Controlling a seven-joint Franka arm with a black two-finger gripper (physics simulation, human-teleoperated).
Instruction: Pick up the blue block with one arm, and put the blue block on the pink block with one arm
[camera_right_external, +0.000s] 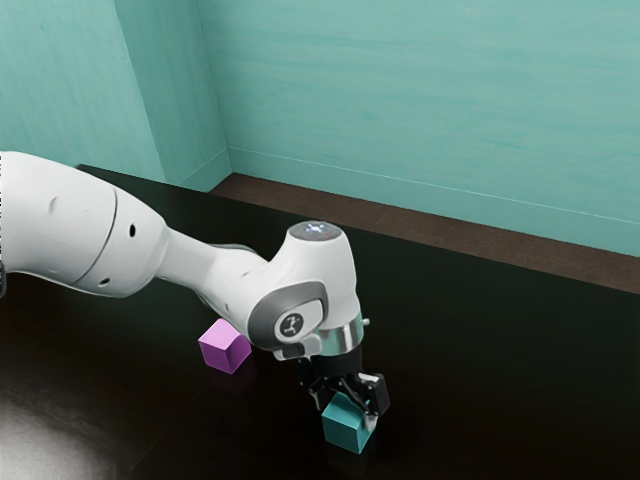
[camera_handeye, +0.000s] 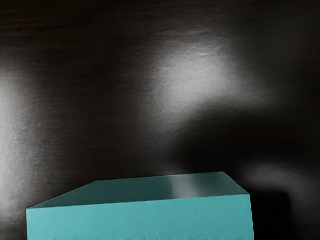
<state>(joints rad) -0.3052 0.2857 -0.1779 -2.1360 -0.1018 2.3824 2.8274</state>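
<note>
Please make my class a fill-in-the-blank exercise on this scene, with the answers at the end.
The exterior view shows ______ blocks.
The pink block lies to the exterior view's ______ of the blue block.
The gripper is down at the ______ block.
Missing words: two; left; blue.

Teal walls (camera_right_external: 420, 90) meet a brown floor (camera_right_external: 480, 235) behind the glossy black table (camera_right_external: 500, 350) (light glares off its surface).

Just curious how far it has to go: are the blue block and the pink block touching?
Apart. The exterior view shows bare dark table between the blue block and the pink block.
</note>
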